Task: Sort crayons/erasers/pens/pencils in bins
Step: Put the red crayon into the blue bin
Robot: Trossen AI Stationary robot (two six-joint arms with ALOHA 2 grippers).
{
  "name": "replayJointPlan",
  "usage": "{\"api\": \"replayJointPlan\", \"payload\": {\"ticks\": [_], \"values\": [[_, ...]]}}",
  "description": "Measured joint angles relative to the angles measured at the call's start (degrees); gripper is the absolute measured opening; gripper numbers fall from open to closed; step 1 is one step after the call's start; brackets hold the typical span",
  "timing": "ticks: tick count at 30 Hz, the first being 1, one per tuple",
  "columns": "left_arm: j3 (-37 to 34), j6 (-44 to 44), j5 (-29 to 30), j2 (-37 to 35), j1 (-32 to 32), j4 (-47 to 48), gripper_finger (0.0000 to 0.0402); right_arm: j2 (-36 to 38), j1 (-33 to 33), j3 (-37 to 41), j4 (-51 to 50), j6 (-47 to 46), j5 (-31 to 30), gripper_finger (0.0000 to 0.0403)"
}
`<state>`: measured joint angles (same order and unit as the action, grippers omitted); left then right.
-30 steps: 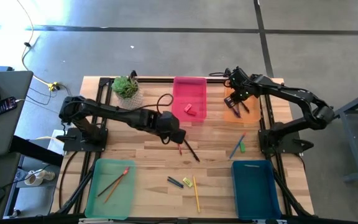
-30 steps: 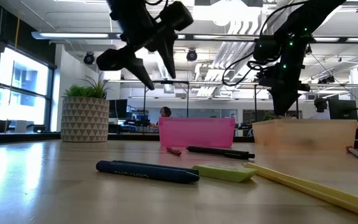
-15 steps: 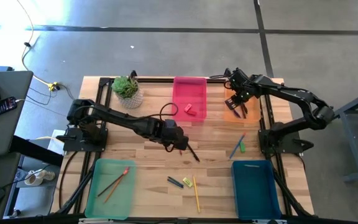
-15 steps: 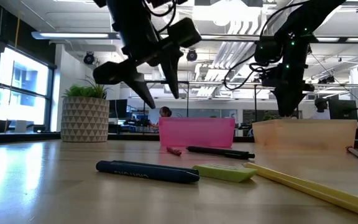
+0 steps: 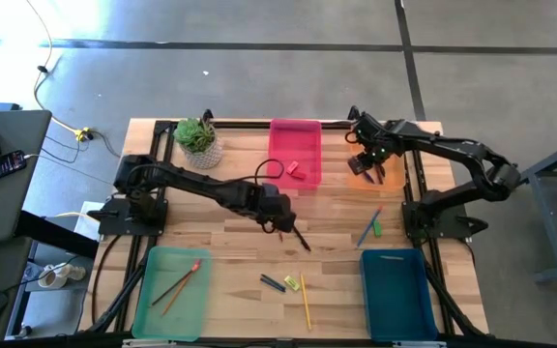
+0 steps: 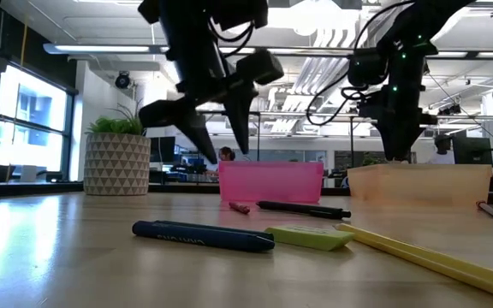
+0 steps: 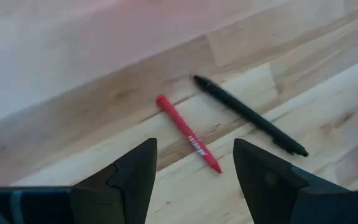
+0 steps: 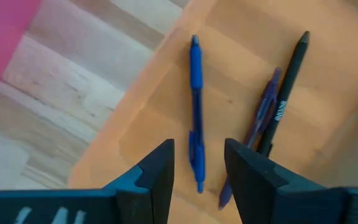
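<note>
Fingers on the left end effector (image 7: 191, 171) are about half open with nothing between them, hanging a bit above the desk (image 5: 230, 261) near its middle. Right ahead of its tips lies a red crayon (image 7: 188, 133), and just past that a black pen (image 7: 248, 114), angled away from the crayon and not touching it. Neither one is in contact with the end effector.

The right end effector (image 8: 197, 165) is up over the orange bin (image 8: 135, 112) at the back right. Its fingers are parted and empty too, not quite as wide as the left's. Directly below and between them sits a blue pen (image 8: 195, 99) on the bin floor, with a purple pen (image 8: 263, 112) and a black one (image 8: 288, 81) lying together off to one side of it.

The rest, seen from overhead: the pink bin (image 5: 295, 155) is beside the right end effector, on the left arm's side, with a pinkish eraser (image 5: 294, 171) in it. The light green bin (image 5: 172, 280) is toward the front from the left end effector and holds a couple of pencils (image 5: 177, 285). The teal bin (image 5: 395, 280) sits at the front right. Loose on the desk in front of the left end effector are a dark blue crayon (image 5: 272, 282), a green eraser (image 5: 291, 282) and a yellow pencil (image 5: 306, 302). A few more sticks (image 5: 371, 227) lie between the orange and teal bins.
</note>
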<state>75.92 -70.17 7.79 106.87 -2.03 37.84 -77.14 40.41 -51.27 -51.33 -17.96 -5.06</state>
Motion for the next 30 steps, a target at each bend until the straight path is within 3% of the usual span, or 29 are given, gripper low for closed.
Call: {"api": "replayJointPlan", "payload": {"ticks": [10,30], "values": [[5.4,6.3,0.5,-0.2,-1.1,6.2,0.02,0.0,-5.2,0.0,0.1,-2.8,-0.9,0.0133],[5.4,-6.2,7.4,-0.2,1.7,5.9,0.02,0.0,-7.9,0.0,0.2,-2.4,-1.0,0.0133]]}}
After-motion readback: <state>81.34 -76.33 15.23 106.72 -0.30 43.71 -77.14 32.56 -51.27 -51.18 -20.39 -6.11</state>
